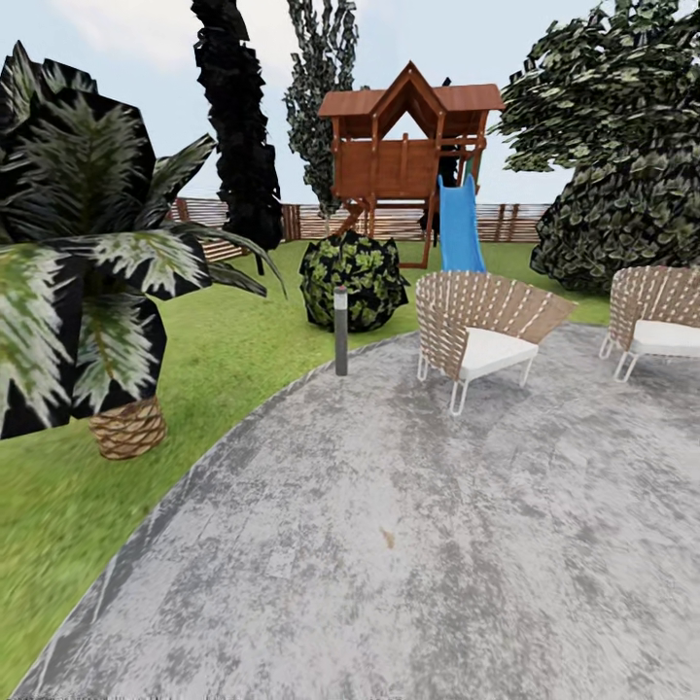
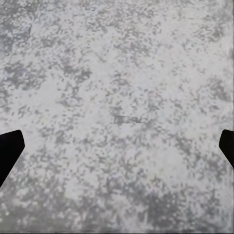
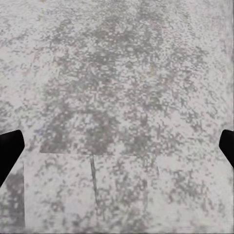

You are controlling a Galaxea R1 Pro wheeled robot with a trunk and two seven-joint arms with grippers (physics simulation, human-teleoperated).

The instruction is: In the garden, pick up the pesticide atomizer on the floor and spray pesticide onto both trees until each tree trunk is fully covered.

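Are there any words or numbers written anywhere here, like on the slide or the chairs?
No readable text anywhere.
Playhouse and blue slide: plain, no writing.
Two woven chairs: no labels.
Plant basket and short lamp post: no marks.
Grey paving, seen between the open left gripper fingers and the open right gripper fingers: only mottled stone, no letters.
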